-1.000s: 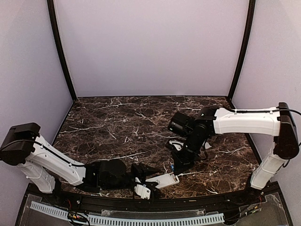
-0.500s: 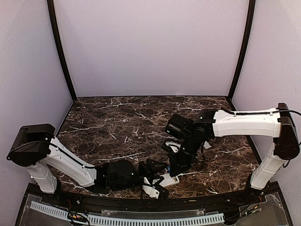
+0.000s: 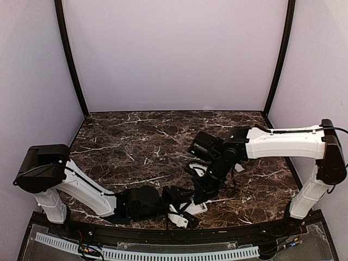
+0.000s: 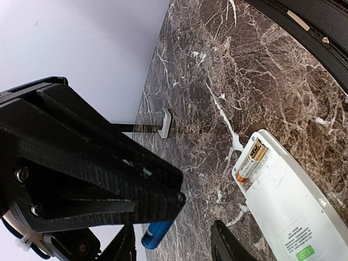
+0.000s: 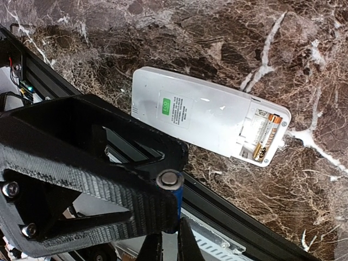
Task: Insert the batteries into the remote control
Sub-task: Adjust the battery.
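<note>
Remote control [image 5: 201, 117], one, fitted battery [image 5: 265, 130], blue battery [image 5: 169, 180]

Both grippers crowd the remote control [image 5: 201, 117]: the left gripper [image 3: 186, 210] at its left end, the right gripper [image 3: 201, 194], pinching a blue battery [image 5: 173, 209], over its far edge. Right of it, bare marble table [image 3: 261, 190] lies open.

soft, even light; mild glare on the remote control [image 5: 206, 117]; wrist views sharp, foreground slightly blurred.

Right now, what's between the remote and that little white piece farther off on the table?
Nothing, just bare marble table between the remote and the white piece; the left wrist view shows it.
</note>
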You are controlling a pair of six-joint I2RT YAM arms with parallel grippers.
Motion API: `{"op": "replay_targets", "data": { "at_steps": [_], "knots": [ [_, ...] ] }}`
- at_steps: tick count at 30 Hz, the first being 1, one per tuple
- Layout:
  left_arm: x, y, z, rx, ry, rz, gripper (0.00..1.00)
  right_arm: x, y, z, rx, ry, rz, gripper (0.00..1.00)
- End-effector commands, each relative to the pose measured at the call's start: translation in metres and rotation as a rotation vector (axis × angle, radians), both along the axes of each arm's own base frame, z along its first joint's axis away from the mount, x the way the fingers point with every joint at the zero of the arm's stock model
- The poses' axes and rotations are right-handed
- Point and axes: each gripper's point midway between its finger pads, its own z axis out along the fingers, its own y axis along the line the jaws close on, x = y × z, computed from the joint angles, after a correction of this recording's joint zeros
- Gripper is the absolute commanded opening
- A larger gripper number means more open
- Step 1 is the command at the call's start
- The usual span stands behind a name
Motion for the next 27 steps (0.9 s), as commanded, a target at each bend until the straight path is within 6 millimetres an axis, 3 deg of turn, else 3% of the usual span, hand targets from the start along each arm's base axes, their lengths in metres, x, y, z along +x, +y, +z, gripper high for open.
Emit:
{"op": "replay_targets", "data": {
  "at_steps": [1,6,13,19,22,27],
  "knots": [
    [0.005,-0.001,0.005,-0.021,0.004,0.02,0.44,0.0,0.014,0.007,0.035,-0.02,0.015,0.0],
    [0.006,-0.002,0.007,-0.033,-0.002,0.026,0.34,0.002,0.016,0.004,0.037,-0.025,0.014,0.0],
    [0.015,-0.004,0.022,-0.108,-0.055,0.07,0.01,0.007,0.021,0.005,0.056,-0.047,0.005,0.0],
    [0.018,0.005,0.034,-0.193,-0.012,0.113,0.0,0.011,0.008,0.015,0.062,-0.1,-0.056,0.0],
    [0.014,0.009,0.039,-0.249,0.067,0.109,0.0,0.015,0.003,0.029,0.119,-0.149,-0.113,0.18],
    [0.004,0.012,0.05,-0.323,0.191,0.073,0.0,0.017,-0.002,0.056,0.266,-0.218,-0.228,0.35]
  ]
}}
